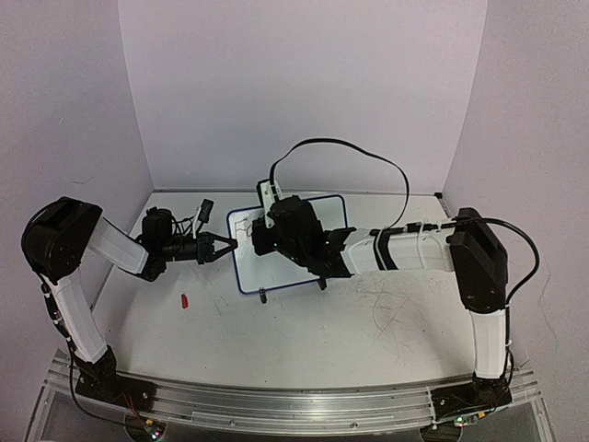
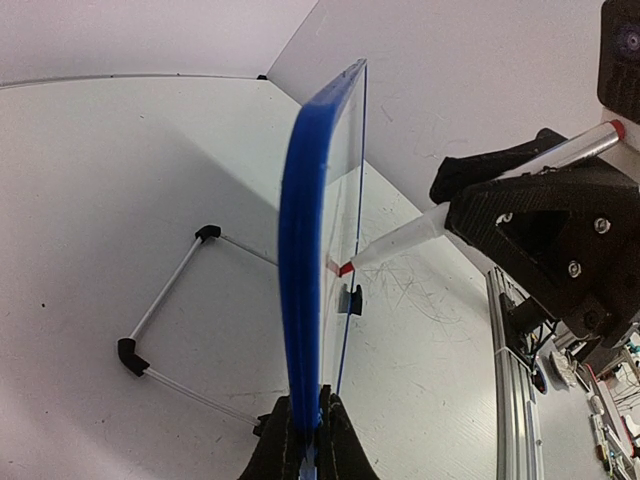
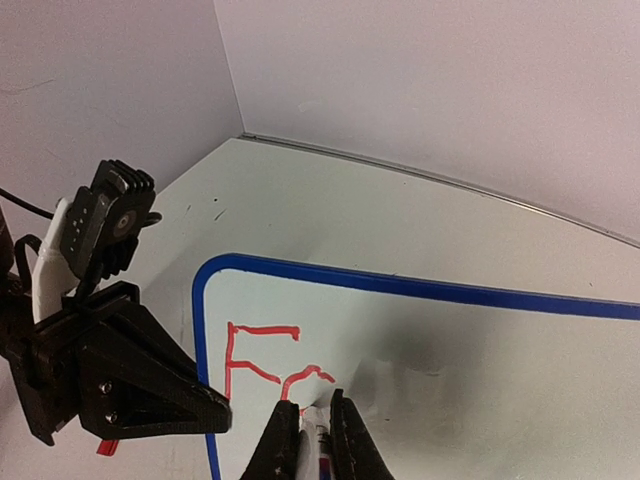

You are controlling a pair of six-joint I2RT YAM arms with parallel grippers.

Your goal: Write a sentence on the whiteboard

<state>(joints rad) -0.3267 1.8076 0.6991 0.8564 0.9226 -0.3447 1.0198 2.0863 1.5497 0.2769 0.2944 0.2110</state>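
A white tabletop (image 1: 276, 345) stands inside pale lilac walls (image 1: 304, 83). A small red cap (image 1: 184, 300) lies by itself on the tabletop, towards the left edge and about halfway between the far and near edges. Thin grey scribble marks (image 1: 391, 311) cover a patch of the tabletop right of centre. A ribbed metal rail (image 1: 276, 407) runs along the near edge.

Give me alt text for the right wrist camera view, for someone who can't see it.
The right gripper holds a marker against a blue-framed whiteboard, where red lettering shows an F and the start of a second letter. The left gripper clamps the board's left edge.
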